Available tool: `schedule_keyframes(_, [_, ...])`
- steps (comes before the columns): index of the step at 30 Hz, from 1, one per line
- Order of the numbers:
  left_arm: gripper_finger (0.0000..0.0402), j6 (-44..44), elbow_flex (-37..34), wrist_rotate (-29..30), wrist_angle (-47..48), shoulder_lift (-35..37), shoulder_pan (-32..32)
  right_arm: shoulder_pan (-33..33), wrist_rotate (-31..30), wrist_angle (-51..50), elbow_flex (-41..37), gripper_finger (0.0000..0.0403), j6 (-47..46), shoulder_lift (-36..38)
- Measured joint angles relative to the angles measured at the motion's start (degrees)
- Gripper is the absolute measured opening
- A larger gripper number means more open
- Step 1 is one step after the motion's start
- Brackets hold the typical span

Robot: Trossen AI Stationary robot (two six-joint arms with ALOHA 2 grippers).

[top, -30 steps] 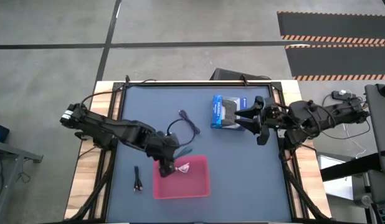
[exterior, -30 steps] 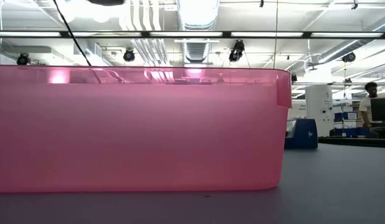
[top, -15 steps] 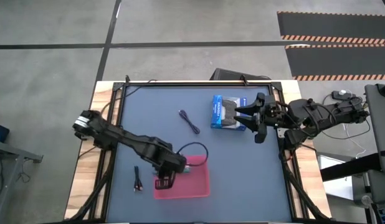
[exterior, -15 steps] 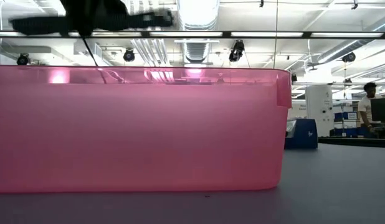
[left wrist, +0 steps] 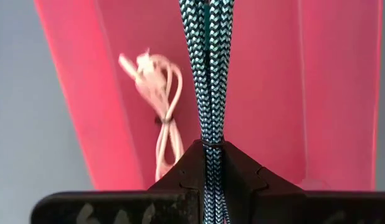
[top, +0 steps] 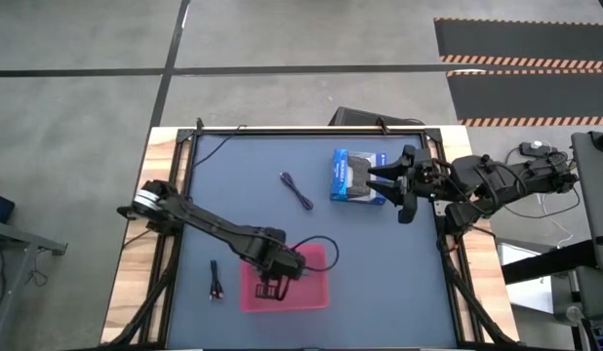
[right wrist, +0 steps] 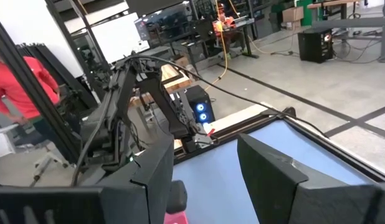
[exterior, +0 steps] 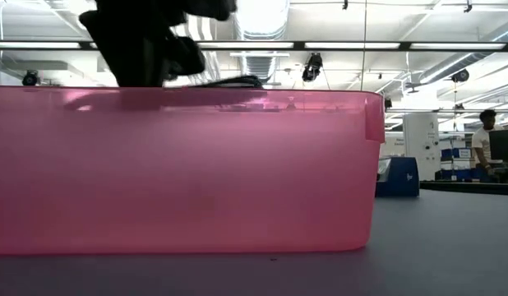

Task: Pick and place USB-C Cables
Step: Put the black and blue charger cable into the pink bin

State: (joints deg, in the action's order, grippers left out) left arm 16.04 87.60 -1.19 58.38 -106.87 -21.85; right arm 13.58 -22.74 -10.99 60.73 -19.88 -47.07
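My left gripper (top: 270, 287) is over the pink tray (top: 317, 292), shut on the teal braided USB-C cable (left wrist: 208, 62). It shows above the tray's rim in the low view (exterior: 143, 49). The white cable (left wrist: 161, 118) lies coiled on the tray's floor. The purple cable (top: 297, 190) lies on the mat at the table's middle. The black cable (top: 216, 280) lies on the mat left of the tray. My right gripper (top: 399, 198) is open and empty beside the blue-and-black box (top: 354, 175). My left gripper pinches the teal cable between its two fingers (left wrist: 209, 148), two strands side by side. The fingers point down into the tray. The strands (left wrist: 208, 93) run on past the fingertips over the tray's floor; whether they touch it I cannot tell.
The tray's wall (exterior: 196, 164) fills most of the low view. The box stands at the far right of the mat. A dark loop of wire (top: 318, 249) hangs beside my left wrist. A person in red (right wrist: 18, 87) stands beyond the table.
My left gripper has gone from the tray's far left corner toward the near edge and down over the tray, carrying the teal cable with it. It now shows above the tray's rim in the low view. My right gripper has kept still.
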Motion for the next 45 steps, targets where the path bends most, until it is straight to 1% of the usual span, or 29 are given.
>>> schedule_keyframes(7, [0.0017,1.8,0.0,0.0,-3.7,-2.8,0.0,0.0,0.0,-1.2,0.0,0.0169,0.0,-0.1])
schedule_keyframes(15, [0.0017,3.1,-0.4,0.0,-4.0,-2.8,0.0,0.0,0.1,-1.3,0.0,0.0169,0.1,-0.7])
schedule_keyframes(25, [0.0017,5.0,-5.4,0.0,-4.4,-2.8,0.0,0.0,0.2,-2.6,0.0,0.0169,0.0,-1.2])
schedule_keyframes(28, [0.0017,6.2,-6.2,0.0,-5.9,-2.7,0.0,0.0,0.2,-2.6,0.0,0.0169,0.0,-1.1])
schedule_keyframes(42, [0.0017,6.0,-9.6,-0.2,-13.3,-2.7,0.1,0.0,0.2,-2.5,0.0,0.0169,0.4,-1.3])
schedule_keyframes(45, [0.0017,6.1,-10.3,-1.0,-13.7,-2.7,0.1,0.0,0.2,-2.5,0.0,0.0169,0.4,-1.3])
